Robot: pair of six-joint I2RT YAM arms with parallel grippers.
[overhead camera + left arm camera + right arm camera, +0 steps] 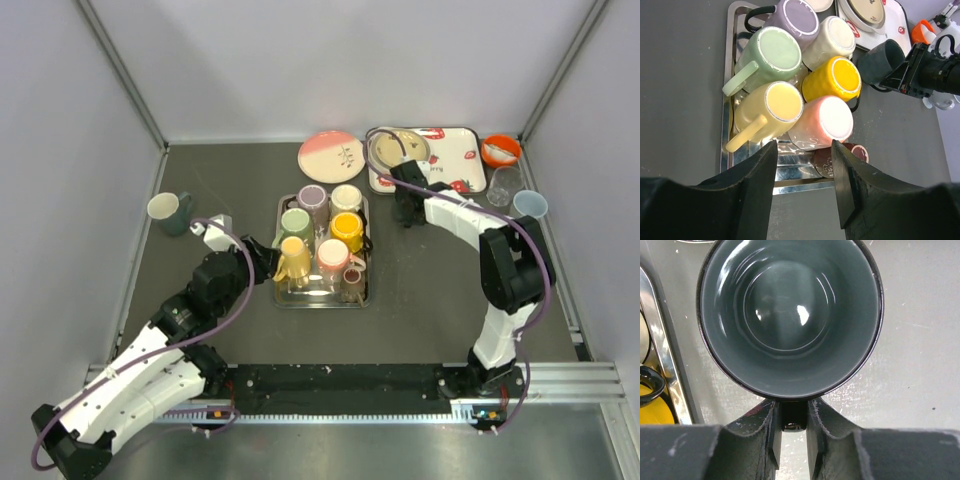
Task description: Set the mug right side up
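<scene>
A dark grey mug [790, 315] sits on the table right of the metal tray [725, 125], its mouth facing the right wrist camera. My right gripper [793, 416] is shut on its handle, which is pinched between the fingers. In the left wrist view the mug [880, 62] looks tilted, mouth toward the right gripper [912, 75]. In the top view my right gripper [405, 205] covers most of it. My left gripper [802, 170] is open and empty, over the tray's left edge, also in the top view [270, 262].
The tray [322, 297] holds several mugs bottoms up: yellow [772, 107], pink [827, 122], green [772, 55], purple [835, 77]. A green mug [170, 212] stands far left. A pink plate [331, 156], a patterned white tray [465, 150], an orange bowl [500, 150] and cups [530, 204] are at the back right.
</scene>
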